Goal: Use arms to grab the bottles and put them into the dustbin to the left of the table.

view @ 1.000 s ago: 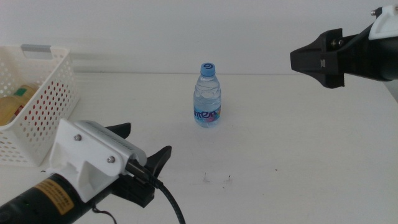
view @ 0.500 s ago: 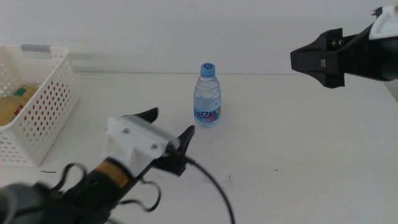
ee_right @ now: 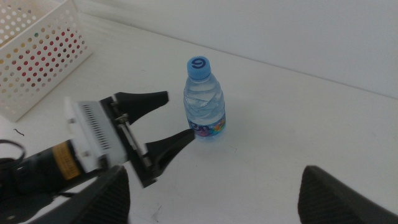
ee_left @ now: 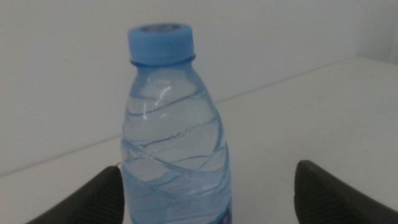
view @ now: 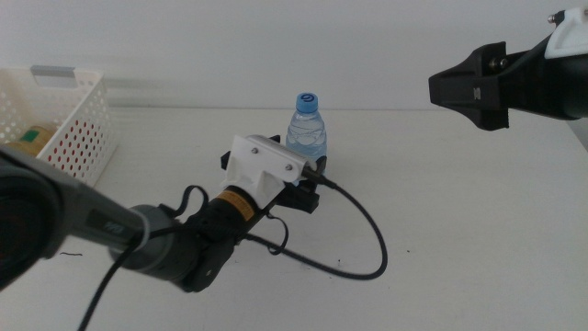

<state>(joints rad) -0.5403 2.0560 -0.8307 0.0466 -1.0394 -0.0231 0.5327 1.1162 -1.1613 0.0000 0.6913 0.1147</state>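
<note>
One water bottle stands on the surface, and one white basket sits at the far left. Inside the basket one yellow bottle shows. Two tools are in view, the left tool and the right tool.

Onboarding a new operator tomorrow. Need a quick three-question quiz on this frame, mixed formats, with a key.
1. True or false: the water bottle stands upright on the table.
2. Which gripper is closest to the bottle? A) left gripper B) right gripper
3. Fill in: the bottle's cap is ____ in colour.

Key
1. True.
2. A. Its open jaws point at the bottle, just short of it; the right gripper hangs off to the far right, above the table.
3. Blue.
</note>
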